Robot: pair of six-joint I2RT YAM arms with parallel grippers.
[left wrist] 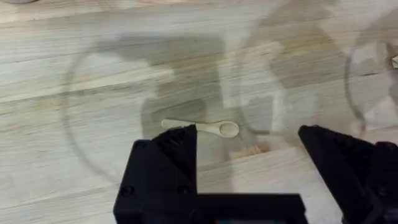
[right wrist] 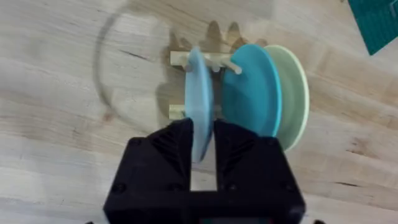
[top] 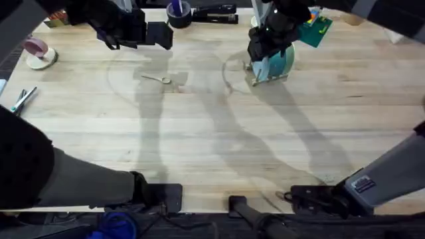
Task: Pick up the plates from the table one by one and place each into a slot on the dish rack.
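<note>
Overhead view: plainly, both arms reach to the far side of the desk [top: 212,133]; the right end effector [top: 265,46] sits over the dish rack [top: 269,78], where teal shows but the separate plates cannot be counted, and the left end effector [top: 159,34] hangs well apart from it.
Right wrist view: three plates stand on edge among the rack's dowel pegs [right wrist: 205,62], which the overhead view does not resolve.
Light blue plate [right wrist: 200,99]: upright, nearest the right end effector [right wrist: 202,155], its lower edge between the two black fingers [right wrist: 174,149].
Right end effector state: fingers drawn close on either side of the light blue plate's rim, opening to release it.
Teal plate [right wrist: 252,93]: upright in the slot just beyond the light blue one, apart from the fingers.
Pale cream-green plate [right wrist: 293,93]: upright behind the teal one, farthest from the right end effector.
Left wrist view: a small wooden spoon [left wrist: 205,127] lies flat on the bare desk just ahead of the left end effector [left wrist: 249,149].
Left end effector state: fingers spread wide, holding nothing, touching nothing.
</note>
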